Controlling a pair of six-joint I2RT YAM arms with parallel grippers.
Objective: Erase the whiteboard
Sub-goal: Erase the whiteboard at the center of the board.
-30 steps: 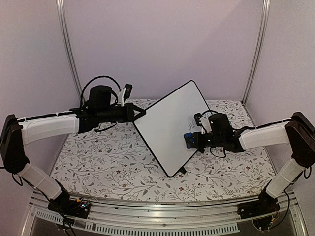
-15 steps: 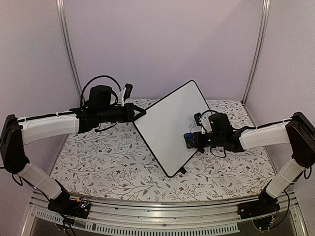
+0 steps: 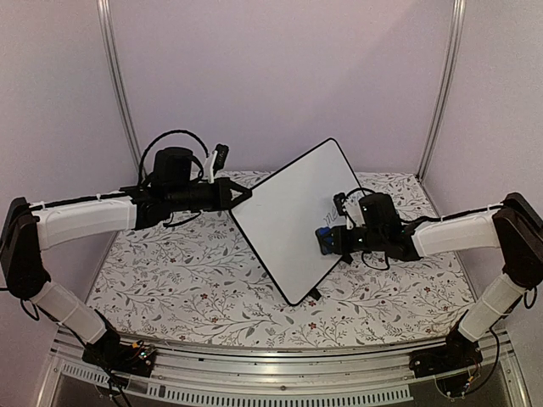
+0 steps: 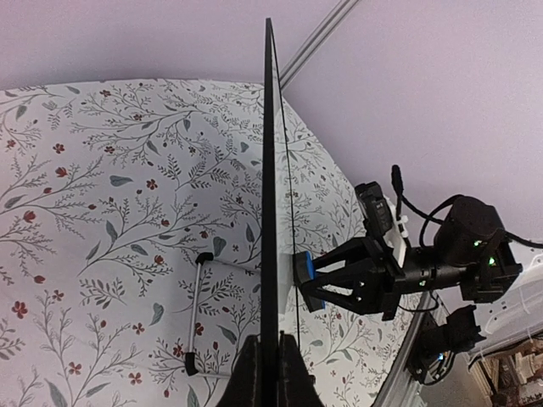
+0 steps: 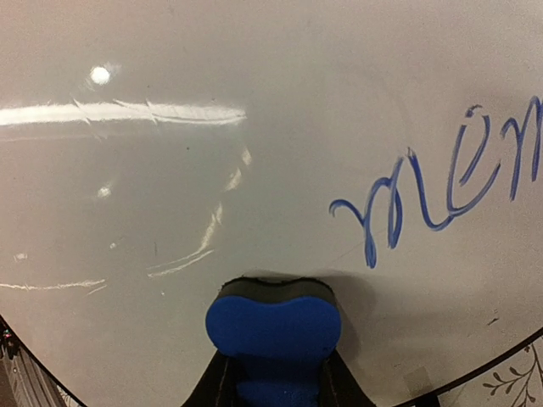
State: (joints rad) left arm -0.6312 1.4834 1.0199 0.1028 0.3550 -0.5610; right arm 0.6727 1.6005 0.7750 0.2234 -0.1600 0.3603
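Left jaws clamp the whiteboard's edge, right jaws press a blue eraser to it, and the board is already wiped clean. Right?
Not clean: the right wrist view shows blue cursive writing on the whiteboard, up and right of the eraser. The rest stands: left jaws clamp its edge, right jaws hold the blue eraser to it.

The right gripper [image 5: 273,377] is clamped on a blue eraser [image 5: 273,325], its dark felt edge against the glossy whiteboard [image 5: 212,102]. Blue cursive writing [image 5: 428,182] sits up to the right, apart from the eraser. A black rim [image 5: 475,373] curves across the lower right corner, with floral tablecloth [image 5: 519,383] beyond.
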